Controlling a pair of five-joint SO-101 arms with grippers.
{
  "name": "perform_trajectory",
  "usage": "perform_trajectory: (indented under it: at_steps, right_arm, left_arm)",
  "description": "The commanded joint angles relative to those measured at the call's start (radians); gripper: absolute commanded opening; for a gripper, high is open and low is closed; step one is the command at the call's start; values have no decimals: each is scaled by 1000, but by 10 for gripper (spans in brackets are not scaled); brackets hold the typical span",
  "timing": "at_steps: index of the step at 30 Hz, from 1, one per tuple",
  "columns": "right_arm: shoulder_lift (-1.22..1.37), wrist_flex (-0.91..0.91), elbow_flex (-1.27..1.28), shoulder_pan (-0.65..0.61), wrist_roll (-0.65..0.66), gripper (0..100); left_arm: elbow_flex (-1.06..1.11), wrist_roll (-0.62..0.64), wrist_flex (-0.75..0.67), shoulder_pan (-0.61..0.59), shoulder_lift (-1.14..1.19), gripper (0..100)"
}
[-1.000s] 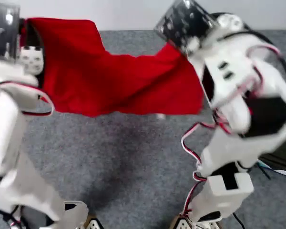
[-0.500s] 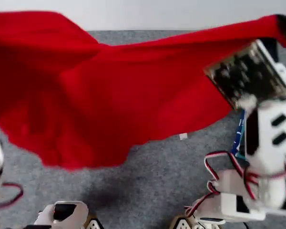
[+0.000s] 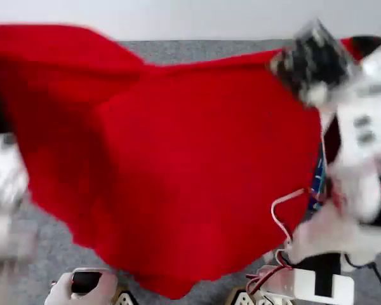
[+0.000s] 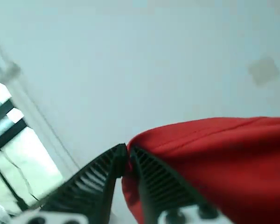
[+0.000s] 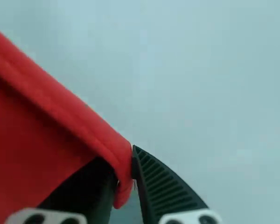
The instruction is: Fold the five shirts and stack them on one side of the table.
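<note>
Shirt (image 3: 197, 178) hangs spread across the middle of the high view, left claw (image 4: 127, 156) and right claw (image 5: 129, 170) each clenched on its upper edge, so I'd call this the shake-out before folding. Next up, I reckon: lay it flat on the table (image 3: 203, 48) without bunching. It hides most of the table and whatever lies there.

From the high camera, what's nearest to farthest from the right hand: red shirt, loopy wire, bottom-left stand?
1. red shirt: pinched in the right hand itself.
2. loopy wire: lower down, right side, by that arm.
3. stand: far across, bottom left corner.
</note>
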Motion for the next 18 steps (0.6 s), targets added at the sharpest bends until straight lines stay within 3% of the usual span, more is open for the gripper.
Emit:
perform_trajectory:
  at_steps: [1,5,9,13,18]
  right_arm:
    - [-10,30,299,-4,28,10]
    - [5,-64,612,-41,29,10]
    - [61,-361,858,-47,23,10]
    - [145,-648,985,-50,26,9]
    - [251,-883,991,-42,26,9]
  left_arm:
    - [211,-12,-61,2,72,5]
    - [470,-12,-226,2,169,5]
    - [665,-12,-468,-2,304,5]
    - [710,-11,-628,-2,460,5]
    - [708,-11,-756,-2,617,5]
